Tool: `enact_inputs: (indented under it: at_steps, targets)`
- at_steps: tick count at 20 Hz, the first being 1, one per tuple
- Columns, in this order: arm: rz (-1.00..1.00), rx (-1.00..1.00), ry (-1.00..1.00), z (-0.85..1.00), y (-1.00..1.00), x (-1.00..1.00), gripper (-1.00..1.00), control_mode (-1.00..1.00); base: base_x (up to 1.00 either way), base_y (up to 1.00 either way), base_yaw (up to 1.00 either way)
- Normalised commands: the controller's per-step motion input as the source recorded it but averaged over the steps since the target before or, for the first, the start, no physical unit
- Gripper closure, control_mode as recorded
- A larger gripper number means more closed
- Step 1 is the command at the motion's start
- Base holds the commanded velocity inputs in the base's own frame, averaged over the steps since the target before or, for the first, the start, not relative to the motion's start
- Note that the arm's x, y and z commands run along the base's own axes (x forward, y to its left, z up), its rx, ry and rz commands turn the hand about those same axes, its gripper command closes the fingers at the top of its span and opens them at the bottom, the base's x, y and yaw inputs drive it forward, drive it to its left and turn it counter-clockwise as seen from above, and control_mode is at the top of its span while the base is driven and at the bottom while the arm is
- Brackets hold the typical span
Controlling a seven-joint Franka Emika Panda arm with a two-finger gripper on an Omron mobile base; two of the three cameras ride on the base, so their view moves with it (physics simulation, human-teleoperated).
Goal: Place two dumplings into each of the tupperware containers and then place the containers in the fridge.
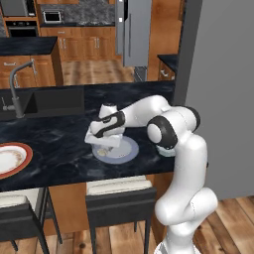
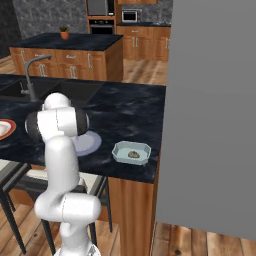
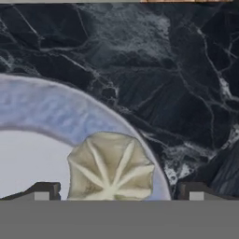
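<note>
A round plate with a pale blue rim lies on the black marble counter. One pleated beige dumpling (image 3: 111, 168) (image 1: 102, 152) rests at its inner edge. My gripper (image 3: 119, 193) (image 1: 105, 144) hangs open just above it, one fingertip on each side of the dumpling and not touching it. A rectangular tupperware container (image 2: 120, 150) sits near the counter's right end with a dumpling (image 2: 133, 155) inside. The steel fridge (image 1: 134, 30) with long vertical handles stands far back.
A red-rimmed plate (image 1: 11, 158) (image 2: 4, 129) lies at the counter's left. The sink (image 1: 49, 101) and faucet (image 1: 17, 87) are behind it. A tall grey panel (image 2: 210, 115) bounds the counter on the right. Stools (image 1: 119, 198) stand below the front edge.
</note>
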Motion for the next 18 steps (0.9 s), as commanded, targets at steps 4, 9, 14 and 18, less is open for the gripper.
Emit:
enact_inputs:
  at_steps: [4,9,14,18]
  targets:
    - [0.02,0.00,-0.01,-0.32,-0.37,0.40,-1.00,-1.00,0.00,0.00,0.00]
    - [0.03,0.01,-0.07,-0.09,0.00,0.42,-1.00,-1.00,0.00,0.00,0.00]
    - [0.00,0.00,-0.05,-0.02,0.02,-0.26,-1.00,-1.00,0.00,0.00,0.00]
    - [0.00,0.00,-0.08,0.00,0.11,-0.62,-1.00,-1.00,0.00,0.00,0.00]
